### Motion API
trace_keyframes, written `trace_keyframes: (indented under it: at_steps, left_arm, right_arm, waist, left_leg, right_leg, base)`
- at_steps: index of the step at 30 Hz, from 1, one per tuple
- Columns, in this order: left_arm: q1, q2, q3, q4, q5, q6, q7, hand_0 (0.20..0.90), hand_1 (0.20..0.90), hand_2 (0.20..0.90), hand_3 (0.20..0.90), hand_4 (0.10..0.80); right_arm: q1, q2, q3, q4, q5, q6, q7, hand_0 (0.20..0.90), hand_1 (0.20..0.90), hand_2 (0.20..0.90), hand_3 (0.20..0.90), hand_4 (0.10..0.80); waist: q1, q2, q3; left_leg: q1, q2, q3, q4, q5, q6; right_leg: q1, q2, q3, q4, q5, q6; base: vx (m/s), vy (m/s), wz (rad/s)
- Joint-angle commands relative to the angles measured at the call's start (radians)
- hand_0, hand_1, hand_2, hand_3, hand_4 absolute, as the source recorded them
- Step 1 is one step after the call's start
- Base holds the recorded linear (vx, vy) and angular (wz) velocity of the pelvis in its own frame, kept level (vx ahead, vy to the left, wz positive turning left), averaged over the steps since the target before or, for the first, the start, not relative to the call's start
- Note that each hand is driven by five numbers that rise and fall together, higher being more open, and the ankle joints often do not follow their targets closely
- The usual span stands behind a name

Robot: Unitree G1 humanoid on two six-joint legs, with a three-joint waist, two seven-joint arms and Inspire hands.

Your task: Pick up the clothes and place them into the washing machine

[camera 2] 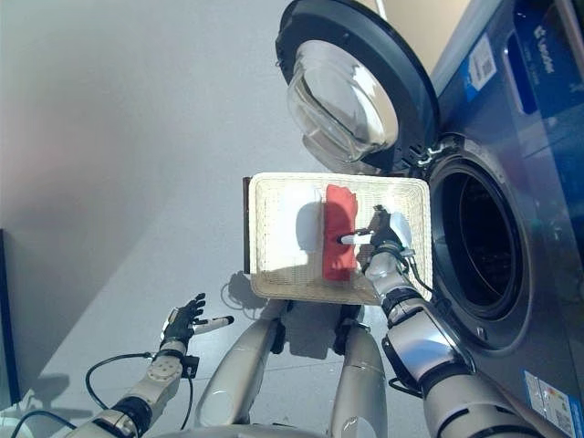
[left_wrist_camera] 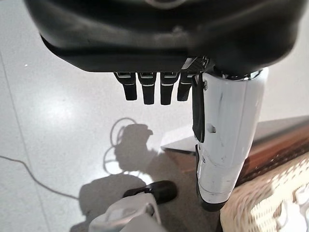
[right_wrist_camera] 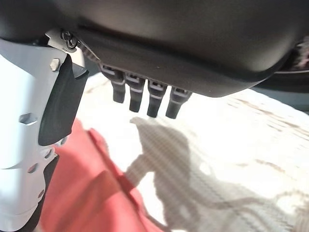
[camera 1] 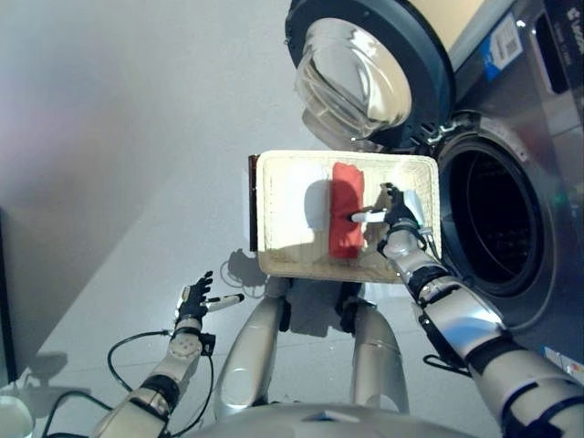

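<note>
A red cloth (camera 1: 347,221) lies folded in a long strip in the white wicker basket (camera 1: 283,219), at about its middle. My right hand (camera 1: 394,212) hovers over the basket just right of the cloth, open, its white-covered thumb reaching toward the cloth's edge. In the right wrist view the red cloth (right_wrist_camera: 91,188) shows below the straight fingers (right_wrist_camera: 145,96), which hold nothing. The washing machine (camera 1: 538,182) stands at the right with its drum opening (camera 1: 493,219) dark and its round door (camera 1: 365,73) swung open. My left hand (camera 1: 193,299) hangs open low at the left, over the floor.
The basket rests on a dark-edged stand (camera 1: 253,201) directly in front of me, its right rim close to the drum opening. Grey floor (camera 1: 109,137) spreads to the left. The open door is just beyond the basket's far edge.
</note>
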Motion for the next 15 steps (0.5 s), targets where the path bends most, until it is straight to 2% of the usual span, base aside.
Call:
trace_keyframes:
  at_steps: [1,3,4,15]
  left_arm:
    - [-0.026,0.065,0.057,0.006,0.009,-0.017,0.051,0.9,0.9,0.9,0.9,0.8]
    - [-0.018,0.071,0.057,-0.032,0.008,-0.023,0.05,0.9,0.9,0.9,0.9,0.8]
    - [-0.009,0.077,0.057,-0.061,0.003,-0.027,0.051,0.9,0.9,0.9,0.9,0.8]
    - [-0.04,0.076,0.018,-0.145,-0.038,-0.043,0.06,0.9,0.9,0.9,0.9,0.8]
  right_arm:
    - [-0.082,-0.058,-0.019,0.015,-0.022,-0.013,-0.053,0.9,0.9,0.9,0.9,0.8]
    - [-0.09,-0.066,-0.024,0.027,-0.02,-0.009,-0.058,0.9,0.9,0.9,0.9,0.8]
    - [-0.098,-0.071,-0.027,0.033,-0.017,-0.006,-0.06,0.9,0.9,0.9,0.9,0.8]
    - [-0.191,-0.086,0.015,0.034,-0.022,-0.001,-0.084,0.9,0.9,0.9,0.9,0.8]
  waist:
    - [0.034,-0.001,0.021]
    - [0.043,0.005,0.028]
    - [0.051,0.006,0.032]
    - [0.078,0.019,0.095]
  left_leg:
    - [-0.032,-0.038,0.041,0.095,-0.074,-0.047]
    - [-0.043,-0.043,0.039,0.104,-0.076,-0.046]
    - [-0.048,-0.045,0.035,0.122,-0.111,-0.048]
    - [-0.159,-0.064,0.032,0.214,-0.14,-0.04]
  right_leg:
    - [0.07,-0.03,0.015,-0.231,0.186,0.052]
    - [0.062,-0.035,0.013,-0.22,0.183,0.051]
    - [0.059,-0.037,0.02,-0.2,0.149,0.059]
    - [-0.037,-0.069,0.004,-0.089,0.107,0.052]
  base:
    - [0.005,0.027,0.12]
    - [0.052,0.022,0.09]
    - [0.1,0.014,0.06]
    - [0.014,0.032,0.14]
